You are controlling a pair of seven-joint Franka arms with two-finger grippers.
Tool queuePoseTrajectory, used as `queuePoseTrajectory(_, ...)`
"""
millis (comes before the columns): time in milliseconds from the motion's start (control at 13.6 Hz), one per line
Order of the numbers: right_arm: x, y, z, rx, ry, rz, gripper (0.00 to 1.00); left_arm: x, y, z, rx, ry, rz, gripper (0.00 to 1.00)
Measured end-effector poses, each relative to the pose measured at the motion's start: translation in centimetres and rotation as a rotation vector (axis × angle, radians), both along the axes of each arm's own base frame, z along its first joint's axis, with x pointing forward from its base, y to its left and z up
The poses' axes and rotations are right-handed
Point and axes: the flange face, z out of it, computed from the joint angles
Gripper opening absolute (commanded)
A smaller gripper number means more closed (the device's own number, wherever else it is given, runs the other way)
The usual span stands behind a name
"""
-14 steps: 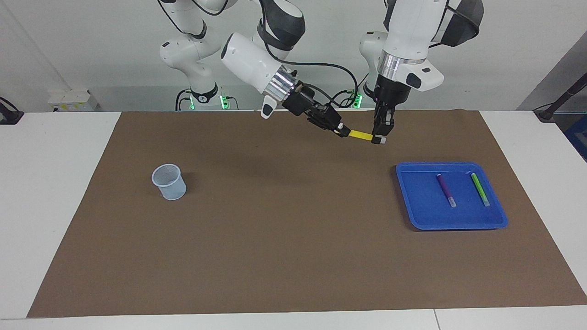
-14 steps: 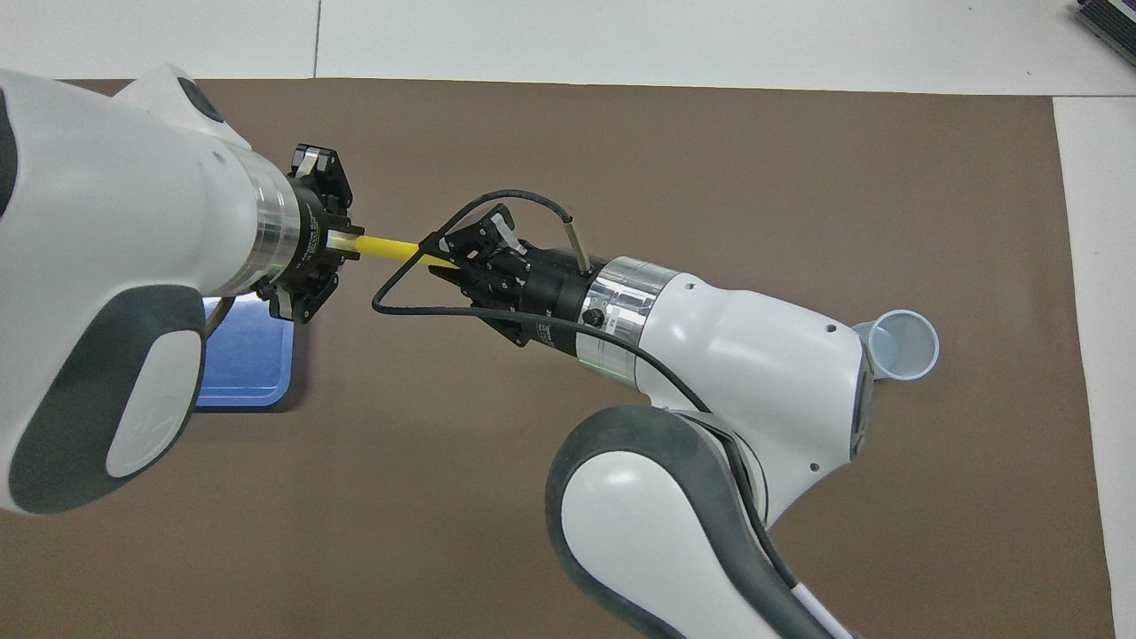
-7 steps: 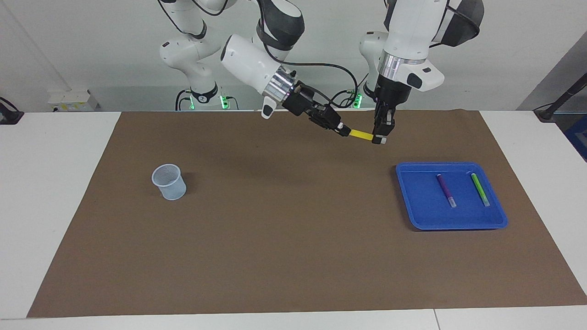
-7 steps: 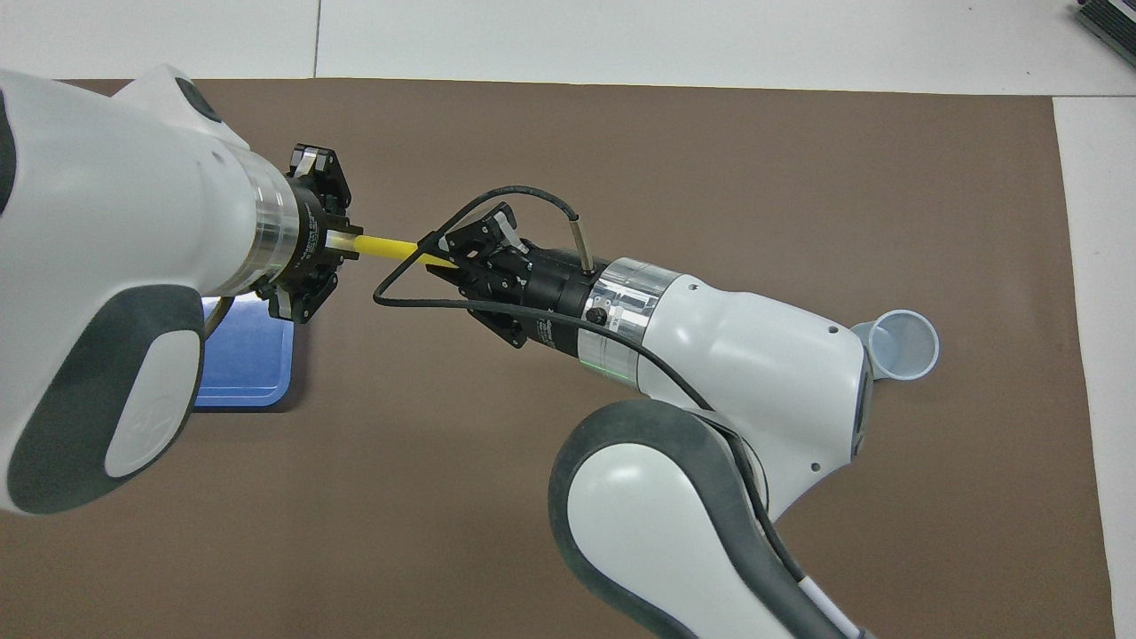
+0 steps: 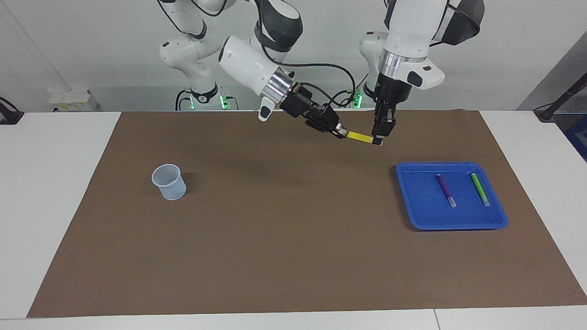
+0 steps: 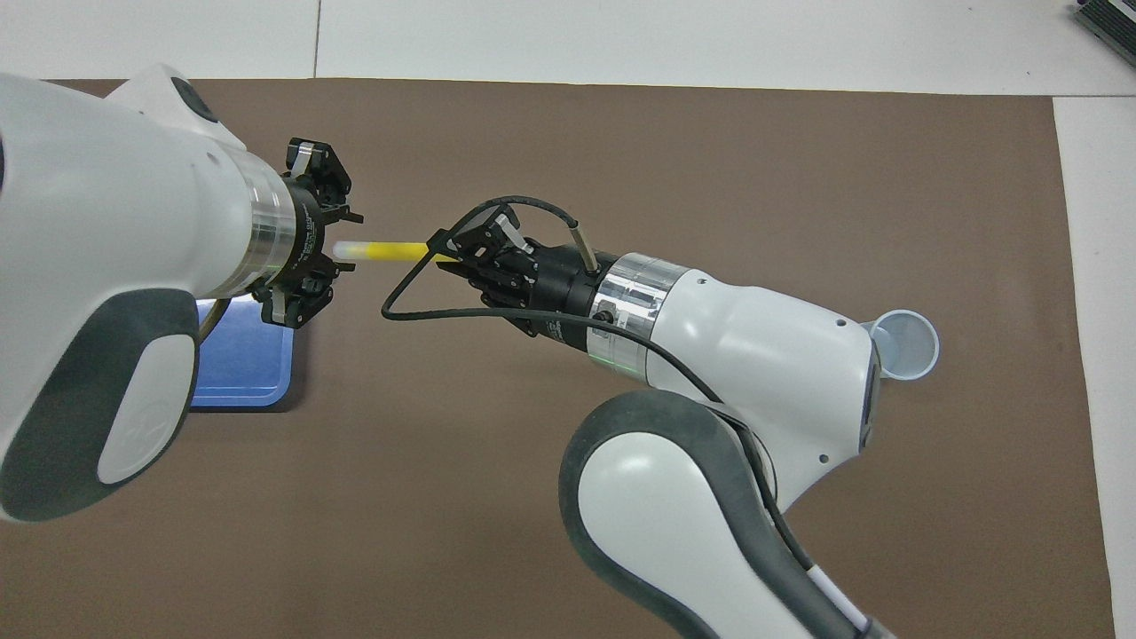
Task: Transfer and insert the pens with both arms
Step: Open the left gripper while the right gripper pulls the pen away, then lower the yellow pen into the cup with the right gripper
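Handover mid-air: right gripper (image 5: 340,132) jaws clamped on light, stiff yellow pen (image 5: 360,136) at its 3 o'clock end, left gripper (image 5: 379,139) jaws parting around pale tip.

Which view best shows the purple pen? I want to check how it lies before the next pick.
The facing view: the purple pen lies in plain sight in the blue tray, beside the green pen. In the overhead view the left arm covers most of the tray, so the purple pen is hidden.
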Motion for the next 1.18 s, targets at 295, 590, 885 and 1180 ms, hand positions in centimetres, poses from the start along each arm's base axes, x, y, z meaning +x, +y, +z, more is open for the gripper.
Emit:
queuePoseTrajectory(295,1.6,-2.3,-0.7,-0.219,-0.089,0.173,0.00,-0.2,0.2,0.3,-0.001,-0.004,0.001,0.74)
queuePoseTrajectory(590,4.0,-9.0,-2.5,-0.551,-0.177,0.464,0.00,-0.4,0.9,-0.7,0.028,0.008,-0.081,0.69)
queuePoseTrajectory(885,5.1,-15.5,-4.0,-0.864,-0.258,0.757,0.00,-0.5,5.4,-3.4,0.118,0.035,-0.414,0.67)
queuePoseTrajectory(1180,6.5,-23.9,-4.8,-1.107,-0.305,1.022,0.00,0.0,14.7,-5.2,0.130,0.038,-0.772,0.65)
